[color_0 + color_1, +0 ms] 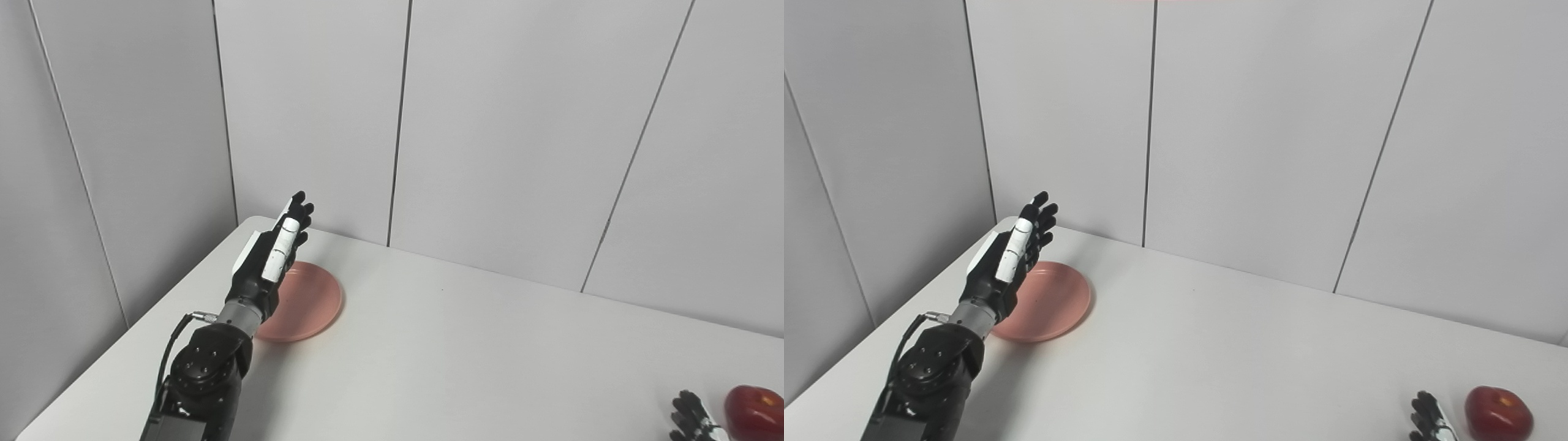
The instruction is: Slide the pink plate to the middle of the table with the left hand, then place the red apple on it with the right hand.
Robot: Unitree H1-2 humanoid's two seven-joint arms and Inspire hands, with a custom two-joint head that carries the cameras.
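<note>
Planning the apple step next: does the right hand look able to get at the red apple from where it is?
Probably yes: the right hand sits just beside the red apple, with only bare table between them.

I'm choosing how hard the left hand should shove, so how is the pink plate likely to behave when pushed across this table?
The pink plate looks shallow and flat-bottomed, so it should probably slide rather than tip or roll. The white table looks smooth, so a firm shove may send it too far. It looks rigid, perhaps plastic and light, though that is unclear. The left hand is open, edge-on beside its left rim.
</note>
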